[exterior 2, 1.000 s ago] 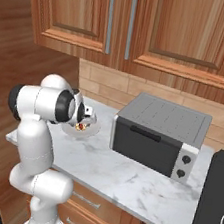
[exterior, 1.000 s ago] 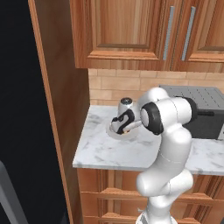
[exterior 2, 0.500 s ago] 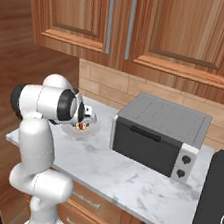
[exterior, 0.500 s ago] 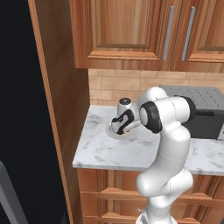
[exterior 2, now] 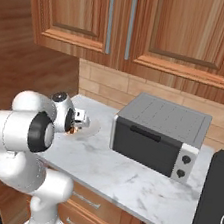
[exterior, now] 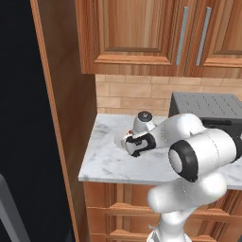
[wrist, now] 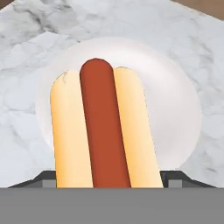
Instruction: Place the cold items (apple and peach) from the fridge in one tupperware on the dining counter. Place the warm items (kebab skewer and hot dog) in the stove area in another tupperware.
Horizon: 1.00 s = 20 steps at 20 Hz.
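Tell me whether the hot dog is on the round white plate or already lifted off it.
Cannot tell: the hot dog overlaps the plate, but contact is hidden.

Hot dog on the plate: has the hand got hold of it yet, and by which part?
Cannot be told for sure. The hand straddles the near end of the hot dog, a fingertip on either side of the bun, but the hot dog lies on the white plate.

You see a hot dog (wrist: 103, 127) with a red-brown sausage between pale yellow-tan bun halves, lying on a plain white plate (wrist: 175, 105). The countertop (wrist: 26, 30) under it is white marble with grey veining. The toaster oven (exterior 2: 156, 133) is dark grey with a silver panel, and the cabinets (exterior: 137, 33) are warm reddish-brown wood.
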Tool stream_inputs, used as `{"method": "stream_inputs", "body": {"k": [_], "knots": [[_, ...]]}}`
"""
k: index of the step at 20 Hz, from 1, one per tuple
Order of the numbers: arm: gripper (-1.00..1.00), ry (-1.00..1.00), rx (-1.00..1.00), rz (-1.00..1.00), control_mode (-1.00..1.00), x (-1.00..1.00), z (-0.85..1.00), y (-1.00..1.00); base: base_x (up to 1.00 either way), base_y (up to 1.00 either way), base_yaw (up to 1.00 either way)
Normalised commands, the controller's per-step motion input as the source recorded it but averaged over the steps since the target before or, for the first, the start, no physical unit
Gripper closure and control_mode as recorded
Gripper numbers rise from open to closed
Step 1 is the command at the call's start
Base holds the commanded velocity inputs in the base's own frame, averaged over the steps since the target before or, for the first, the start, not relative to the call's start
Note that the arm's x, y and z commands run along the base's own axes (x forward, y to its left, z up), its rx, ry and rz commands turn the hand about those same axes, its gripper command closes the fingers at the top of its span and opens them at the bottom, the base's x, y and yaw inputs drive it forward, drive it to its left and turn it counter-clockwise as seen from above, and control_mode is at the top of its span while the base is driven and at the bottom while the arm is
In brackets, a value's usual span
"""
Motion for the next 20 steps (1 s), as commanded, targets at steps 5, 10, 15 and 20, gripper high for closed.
{"method": "stream_inputs", "body": {"k": [5, 10, 15, 20], "knots": [[1.00, -0.01, 0.07, -0.07, -1.00, -0.95, 0.95, -0.02, 0.00, 0.00, 0.00], [1.00, 0.00, 0.04, -0.07, -1.00, -0.95, 0.97, 0.00, 0.00, 0.00, 0.00], [1.00, 0.00, 0.01, -0.09, -1.00, -0.89, 0.87, 0.00, 0.00, 0.00, 0.00], [1.00, 0.00, 0.00, -0.09, -1.00, -0.83, 0.89, 0.00, 0.00, 0.00, 0.00]]}}
